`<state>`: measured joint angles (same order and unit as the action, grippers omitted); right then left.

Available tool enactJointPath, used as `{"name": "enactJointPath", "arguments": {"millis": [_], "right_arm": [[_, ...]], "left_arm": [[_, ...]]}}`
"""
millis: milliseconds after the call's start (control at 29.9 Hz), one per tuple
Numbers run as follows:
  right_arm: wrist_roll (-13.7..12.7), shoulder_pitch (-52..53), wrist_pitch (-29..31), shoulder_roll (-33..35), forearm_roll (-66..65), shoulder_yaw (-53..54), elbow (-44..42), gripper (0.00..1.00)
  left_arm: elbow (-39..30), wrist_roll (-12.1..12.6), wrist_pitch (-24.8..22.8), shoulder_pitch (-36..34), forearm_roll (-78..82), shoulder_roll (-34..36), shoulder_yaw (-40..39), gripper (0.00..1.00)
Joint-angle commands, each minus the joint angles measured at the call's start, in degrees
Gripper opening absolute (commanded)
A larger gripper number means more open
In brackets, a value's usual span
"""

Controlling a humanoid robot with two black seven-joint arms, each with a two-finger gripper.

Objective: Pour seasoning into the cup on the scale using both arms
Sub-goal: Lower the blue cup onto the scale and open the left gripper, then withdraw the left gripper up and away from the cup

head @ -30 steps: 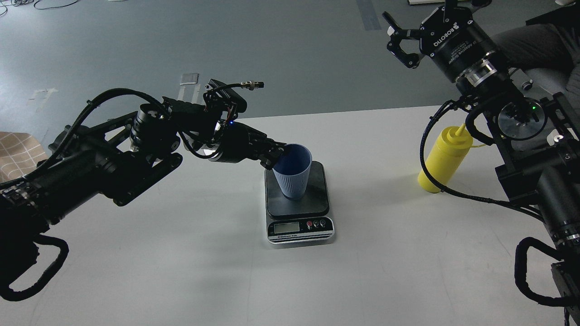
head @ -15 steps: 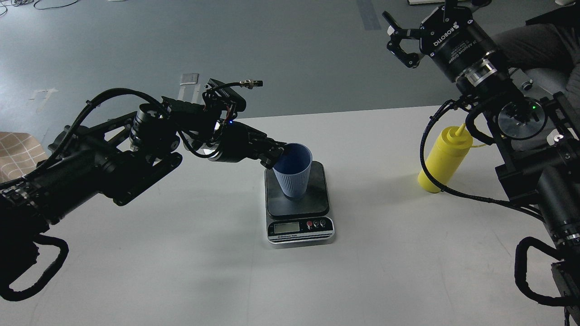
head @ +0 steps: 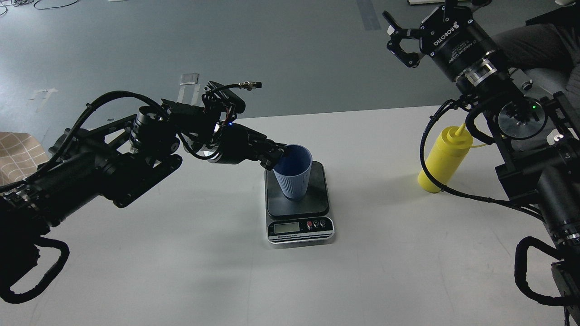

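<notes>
The light blue ribbed cup [head: 293,174] stands upright on the dark platform of the scale [head: 317,206] at the table's middle. My left gripper [head: 277,156] reaches in from the left and is shut on the cup's left rim, one finger inside the rim. The yellow seasoning bottle [head: 446,158] stands upright on the table at the right, with a cable of my right arm crossing in front of it. My right gripper [head: 399,37] is open and empty, raised high above the table's far right edge, well above and behind the bottle.
The white table [head: 181,253] ends at its far edge just behind the scale and the bottle. A person's grey-clad leg [head: 530,40] shows at the top right. A beige checked object [head: 16,151] lies at the left edge.
Almost nothing. My left arm's wrist and its cable have shifted very slightly; the cup stays on the scale. My right gripper holds its place.
</notes>
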<state>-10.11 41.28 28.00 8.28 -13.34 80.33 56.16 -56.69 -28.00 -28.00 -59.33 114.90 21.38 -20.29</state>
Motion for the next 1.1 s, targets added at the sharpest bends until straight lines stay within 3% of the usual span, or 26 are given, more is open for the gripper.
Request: {"name": "enactJointPath", "arguments": {"millis": [0,234,368,468,869,1069], "right_arm": [[0.0,0.0,0.0,0.1,0.0,0.0,0.0,1.0],[0.0,0.0,0.0,0.0,0.0,0.0,0.0,1.0],[0.0,0.0,0.0,0.1,0.0,0.0,0.0,1.0],[0.0,0.0,0.0,0.1,0.0,0.1,0.0,1.0],[0.0,0.0,0.0,0.0,0.0,0.0,0.0,1.0],[0.0,0.0,0.0,-0.1,0.1,0.0,0.1,1.0]], "left_arm": [[0.0,0.0,0.0,-0.1,-3.0,0.1,0.3,0.38],[0.1,0.0,0.0,-0.1,-4.2,0.2,0.1,0.54],[0.1,0.0,1.5,-0.1,-6.9,0.5,-0.4,0.88],[0.1,0.0,1.8,-0.3,-10.7,0.8,-0.3,0.96],[0.1,0.0,1.8,-0.7,-21.1,3.1,-0.5,0.97],[0.1,0.0,1.5,-0.8,-43.2,6.0,-4.2,0.98]]}}
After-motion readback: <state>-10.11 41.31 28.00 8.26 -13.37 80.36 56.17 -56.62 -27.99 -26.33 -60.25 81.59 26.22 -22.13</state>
